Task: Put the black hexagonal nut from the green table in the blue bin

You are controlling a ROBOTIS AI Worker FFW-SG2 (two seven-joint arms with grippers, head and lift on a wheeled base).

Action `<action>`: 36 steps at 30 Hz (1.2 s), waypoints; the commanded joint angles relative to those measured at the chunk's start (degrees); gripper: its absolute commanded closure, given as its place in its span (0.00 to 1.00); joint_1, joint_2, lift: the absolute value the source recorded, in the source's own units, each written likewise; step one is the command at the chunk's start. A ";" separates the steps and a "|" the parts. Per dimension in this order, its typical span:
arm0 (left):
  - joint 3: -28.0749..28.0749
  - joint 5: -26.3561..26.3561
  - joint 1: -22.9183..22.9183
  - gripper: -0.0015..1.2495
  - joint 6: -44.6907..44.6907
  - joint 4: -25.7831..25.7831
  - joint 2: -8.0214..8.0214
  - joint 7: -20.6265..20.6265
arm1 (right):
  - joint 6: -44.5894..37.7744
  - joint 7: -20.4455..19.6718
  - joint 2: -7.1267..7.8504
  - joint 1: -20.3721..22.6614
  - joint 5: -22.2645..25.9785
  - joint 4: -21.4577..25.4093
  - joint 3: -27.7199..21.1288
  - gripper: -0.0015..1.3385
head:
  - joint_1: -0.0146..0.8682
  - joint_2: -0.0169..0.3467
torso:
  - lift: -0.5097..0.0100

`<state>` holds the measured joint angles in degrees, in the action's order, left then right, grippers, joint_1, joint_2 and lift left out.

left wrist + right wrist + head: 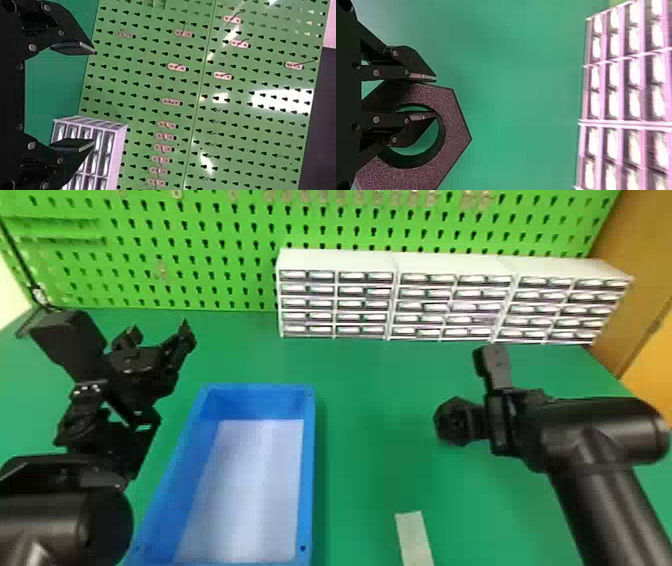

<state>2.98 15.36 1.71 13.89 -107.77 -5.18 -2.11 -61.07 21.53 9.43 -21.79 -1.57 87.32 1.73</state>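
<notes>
In the head view my right gripper is over the table's right part, shut on the black hexagonal nut. The right wrist view has that gripper pinching one side of the nut, one finger at its outer edge and the other at the hole. The blue bin stands left of the nut, well apart from it. My left gripper is parked beyond the bin's far left corner, its fingers apart; it is also open in the left wrist view, holding nothing.
A white drawer cabinet lines the back right of the green table, with a green pegboard behind it. A pale strip lies near the front, right of the bin. A thin dark cable is at the back left.
</notes>
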 commanded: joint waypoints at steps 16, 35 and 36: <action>0.53 0.02 -0.48 0.35 0.00 -0.07 0.00 0.00 | 33.47 -4.66 -2.22 9.49 5.35 12.61 -14.48 0.71 | 0.80 0.07 | 0.79; 0.44 0.02 -0.56 0.35 0.00 -0.07 0.00 0.00 | 50.43 -8.26 5.96 7.99 17.48 16.83 4.95 0.71 | 0.80 0.07 | 0.79; 0.44 0.02 -0.56 0.35 0.00 -0.07 0.00 0.00 | 50.52 -8.26 6.57 7.64 18.27 16.92 6.71 0.71 | 0.80 0.07 | 0.79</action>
<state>3.43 15.38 1.20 13.89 -107.85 -5.18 -2.11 -11.30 13.28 14.02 -12.90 14.41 103.77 2.95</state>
